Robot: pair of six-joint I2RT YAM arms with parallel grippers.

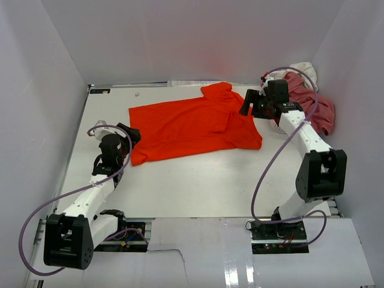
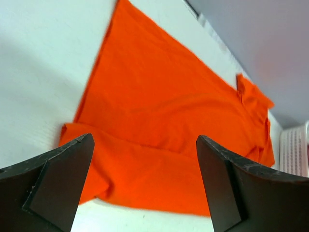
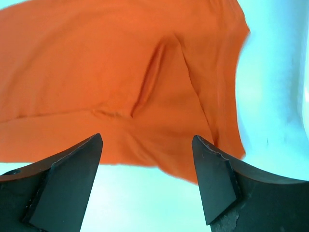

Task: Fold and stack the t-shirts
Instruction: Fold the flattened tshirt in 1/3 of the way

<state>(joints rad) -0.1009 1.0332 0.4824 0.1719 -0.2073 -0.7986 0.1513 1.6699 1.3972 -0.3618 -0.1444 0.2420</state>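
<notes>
Dark jaws fill the lower corners of both wrist views, spread wide with nothing between them. The left gripper (image 1: 127, 133) hangs at the left end of the orange-red t-shirt (image 1: 192, 126), and the right gripper (image 1: 247, 103) at its right end by the sleeve; neither has hold of cloth. This shirt lies spread on the worktop (image 1: 198, 180), its near left edge doubled over in a strip. Right of it, beyond the right gripper, a rose-pink shirt (image 1: 318, 111) and a cream-white one (image 1: 303, 67) sit heaped.

The shirt looks thin, light and limp. It would likely sag and drag if lifted by one point, so a low pinch at both end corners together seems soundest, catching only the intended layers.
</notes>
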